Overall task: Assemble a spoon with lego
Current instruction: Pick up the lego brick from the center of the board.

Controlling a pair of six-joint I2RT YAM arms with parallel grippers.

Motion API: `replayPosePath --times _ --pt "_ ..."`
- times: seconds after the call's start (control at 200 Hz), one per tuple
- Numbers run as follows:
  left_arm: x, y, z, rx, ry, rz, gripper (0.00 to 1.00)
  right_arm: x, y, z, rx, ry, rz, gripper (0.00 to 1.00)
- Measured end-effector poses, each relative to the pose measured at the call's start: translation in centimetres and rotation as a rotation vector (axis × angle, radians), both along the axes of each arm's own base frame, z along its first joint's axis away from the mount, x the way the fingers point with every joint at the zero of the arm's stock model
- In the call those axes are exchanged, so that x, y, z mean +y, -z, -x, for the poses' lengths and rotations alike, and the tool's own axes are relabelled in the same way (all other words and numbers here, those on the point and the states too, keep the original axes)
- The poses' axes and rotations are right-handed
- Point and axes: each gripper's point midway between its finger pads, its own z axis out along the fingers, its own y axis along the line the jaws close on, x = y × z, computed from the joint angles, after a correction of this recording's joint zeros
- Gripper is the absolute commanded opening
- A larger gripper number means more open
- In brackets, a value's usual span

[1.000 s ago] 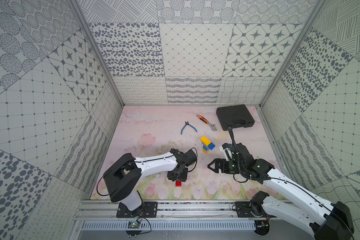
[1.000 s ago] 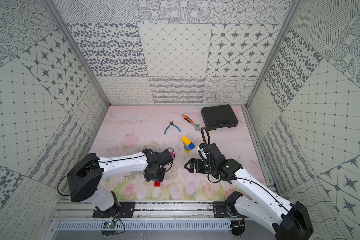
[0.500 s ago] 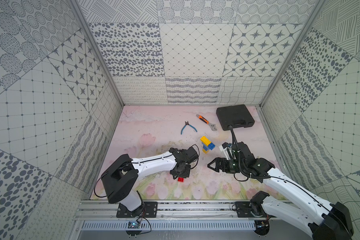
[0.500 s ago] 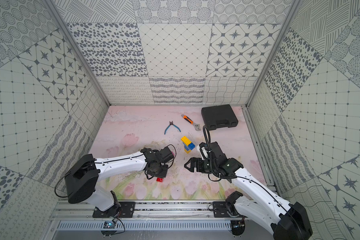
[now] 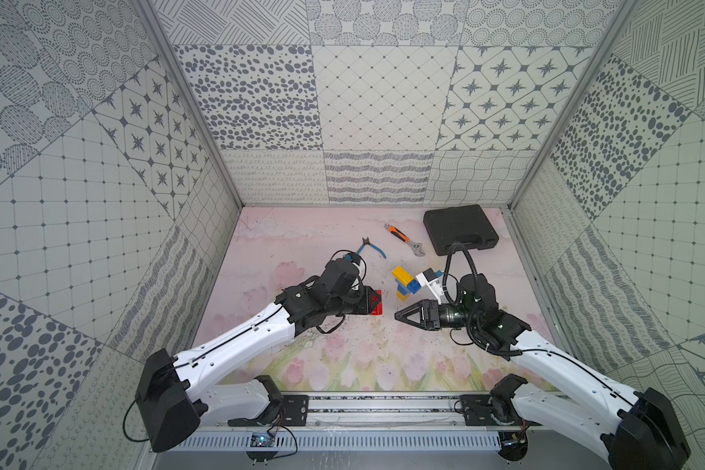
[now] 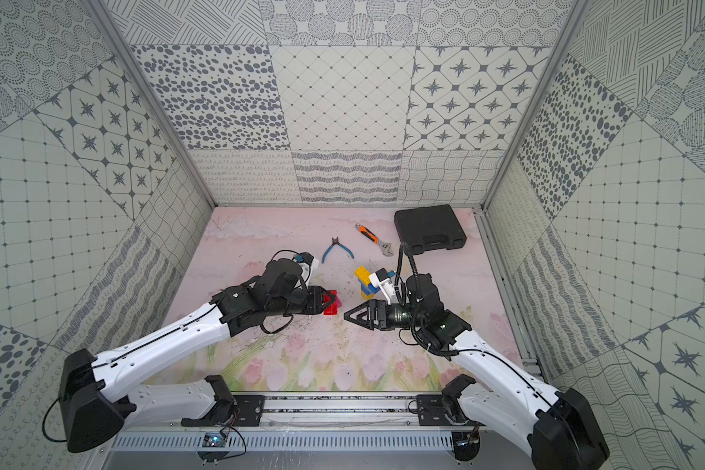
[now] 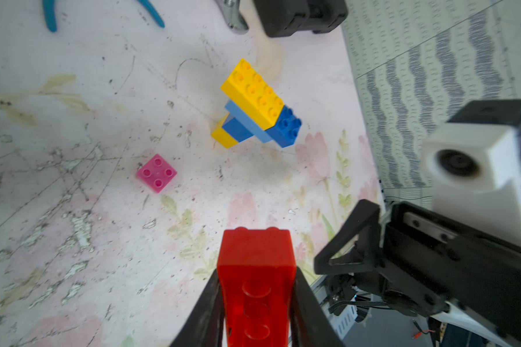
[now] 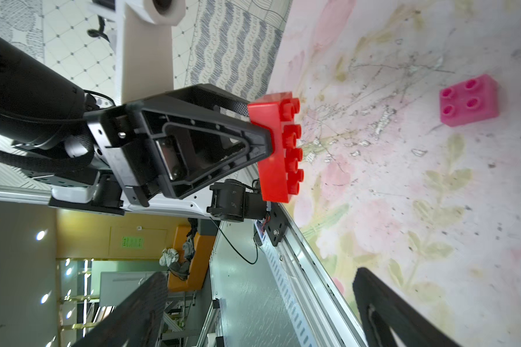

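the left gripper [image 5: 372,303] is clamped on an oblong red brick [image 7: 254,285], gripping its long sides, with the brick jutting past the fingertips near the middle of the flowered mat [image 5: 302,228]; the right wrist view shows its studs facing sideways. the right gripper [image 5: 400,318] faces it from the right, jaws spread wide and holding nothing. the part-built spoon [image 5: 404,283] stands on the mat just beyond the right gripper: a yellow base, a dark blue and a light blue brick, then a long yellow brick beside a dark blue one on top. a square pink brick [image 7: 156,173] lies studs up on the mat, left of that stack and apart from it. farther back lie blue-handled pliers [image 5: 369,249], an orange-handled wrench [image 5: 406,241] and a closed black case [image 5: 458,230]. a green sign [image 8: 132,242] outside the cell is too small to read.
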Motion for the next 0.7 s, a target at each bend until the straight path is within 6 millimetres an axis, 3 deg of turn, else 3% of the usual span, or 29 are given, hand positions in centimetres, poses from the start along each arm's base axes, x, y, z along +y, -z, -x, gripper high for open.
replayPosePath --times 0.24,0.405,0.7 --pt "-0.7 -5.3 -0.4 -0.079 0.009 0.233 0.15 1.1 -1.8 -0.5 -0.072 -0.056 -0.11 0.97" --pt "-1.0 -6.6 -0.1 -0.089 0.018 0.327 0.15 1.1 -3.9 -1.2 -0.141 -0.06 -0.18 0.91" --pt "-1.3 -8.3 0.7 -0.089 0.043 0.446 0.15 1.6 -6.8 -2.9 -0.2 -0.09 -0.264 0.88"
